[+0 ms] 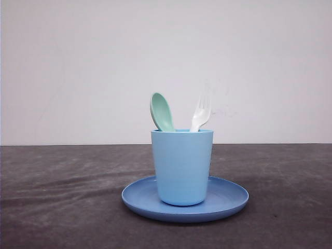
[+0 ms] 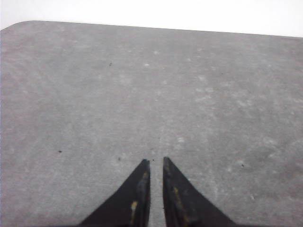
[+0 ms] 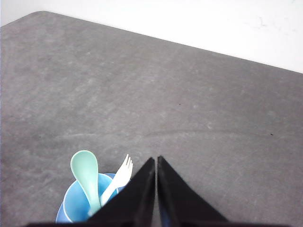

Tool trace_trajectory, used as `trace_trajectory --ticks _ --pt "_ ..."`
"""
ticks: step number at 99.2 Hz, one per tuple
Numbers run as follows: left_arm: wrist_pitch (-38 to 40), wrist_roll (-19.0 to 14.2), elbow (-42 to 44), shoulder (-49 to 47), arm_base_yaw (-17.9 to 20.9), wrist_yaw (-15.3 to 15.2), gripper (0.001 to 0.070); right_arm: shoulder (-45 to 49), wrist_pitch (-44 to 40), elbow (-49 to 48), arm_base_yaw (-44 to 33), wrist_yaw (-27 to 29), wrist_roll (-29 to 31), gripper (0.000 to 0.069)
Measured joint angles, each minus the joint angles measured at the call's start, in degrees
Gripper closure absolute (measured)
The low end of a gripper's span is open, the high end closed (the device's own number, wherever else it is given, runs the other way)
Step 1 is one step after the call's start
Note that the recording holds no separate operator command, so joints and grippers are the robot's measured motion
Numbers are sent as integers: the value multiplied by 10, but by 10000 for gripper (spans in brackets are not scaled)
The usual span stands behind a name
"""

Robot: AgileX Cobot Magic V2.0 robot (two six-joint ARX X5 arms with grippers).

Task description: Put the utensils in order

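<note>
In the front view one spoon [image 1: 161, 111] and one fork [image 1: 201, 112] stand upright in one cup [image 1: 182, 166] on one plate [image 1: 228, 198]; the task looks finished, needing only retreat. The left wrist view shows the left gripper [image 2: 156, 162], fingers nearly touching, empty, over bare tabletop [image 2: 151, 94]. In the right wrist view the right gripper [image 3: 156, 160], fingers narrow and empty, hangs above the cup.

The front view sits low and level, close to the cup [image 1: 182, 166] on its plate [image 1: 228, 199], facing a white wall [image 1: 166, 62] across the bench [image 1: 52, 197]. The right wrist view looks down from above past its fingers [image 3: 142, 189] at that same cup. The left wrist view faces bare bench beyond its own fingers [image 2: 139, 189].
</note>
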Motion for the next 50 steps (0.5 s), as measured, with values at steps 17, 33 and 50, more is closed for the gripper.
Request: trace_trajectory --ticks 17,33,50 --pt "0 3 0 0 0 0 686 0 0 0 0 0 0 685" --pt "0 4 0 0 0 0 686 0 0 0 0 0 0 685" --pt "0 4 0 0 0 0 686 0 0 0 0 0 0 685"
